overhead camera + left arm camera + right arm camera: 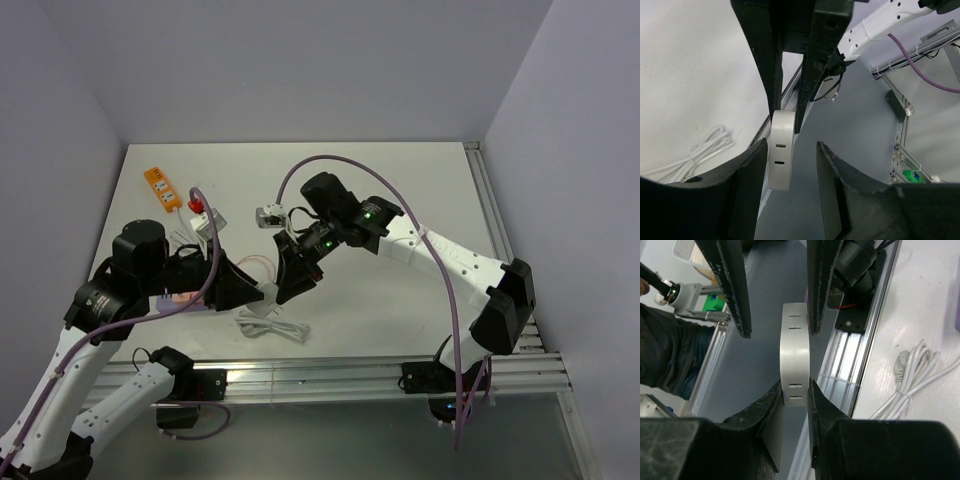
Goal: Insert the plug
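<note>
White plastic plug, flat with round ends and a pair of slots near each end, is held above the table (400, 190) near its front edge. Right pincer (796, 386) is clamped on one end of it, fingers pressed to both flat faces. Left pincer (791, 146) stands agape around the other end: one finger is touching or almost touching the plug, the other is apart from it, so it grips nothing. The plug's long axis runs straight from one pincer to the other, slot edge towards the left wrist camera. A coiled white cord (272, 327) lies on the table just below the meeting point. The plug appears in both wrist views. From above, a pinkish patch (184, 297) shows under the left forearm, mostly hidden; I cannot tell what that is. It lies left of both pincers. The left arm is free, so taking the plug from the right pincer looks like its job.
</note>
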Motion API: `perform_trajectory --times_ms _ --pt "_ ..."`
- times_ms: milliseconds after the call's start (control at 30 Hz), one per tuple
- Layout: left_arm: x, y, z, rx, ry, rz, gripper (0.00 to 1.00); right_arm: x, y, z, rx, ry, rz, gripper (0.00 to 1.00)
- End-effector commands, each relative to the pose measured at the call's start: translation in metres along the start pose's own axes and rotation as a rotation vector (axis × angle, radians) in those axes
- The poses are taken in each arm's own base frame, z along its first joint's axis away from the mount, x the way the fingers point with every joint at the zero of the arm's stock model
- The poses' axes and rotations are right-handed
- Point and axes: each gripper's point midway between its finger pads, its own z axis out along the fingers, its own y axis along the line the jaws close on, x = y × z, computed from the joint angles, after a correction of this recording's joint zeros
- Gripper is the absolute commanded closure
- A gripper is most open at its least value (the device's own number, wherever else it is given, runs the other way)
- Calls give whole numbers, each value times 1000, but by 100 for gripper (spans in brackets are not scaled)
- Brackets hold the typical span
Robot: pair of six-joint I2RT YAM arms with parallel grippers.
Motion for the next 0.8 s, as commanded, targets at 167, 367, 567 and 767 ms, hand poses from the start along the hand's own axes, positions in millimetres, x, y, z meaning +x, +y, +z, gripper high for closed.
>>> perform_trajectory --times_ms 167,367,567,767 --pt "2 3 4 0 16 -31 53 -14 10 -1 -11 -5 -62 100" --pt "1 3 4 3 16 -31 60 -17 9 -1 -4 -18 -68 100" --pt "1 0 5 20 22 -35 65 -23 6 0 10 -28 -74 100" --pt "2 -1 3 19 18 -28 58 -28 3 -2 30 -42 -74 100"
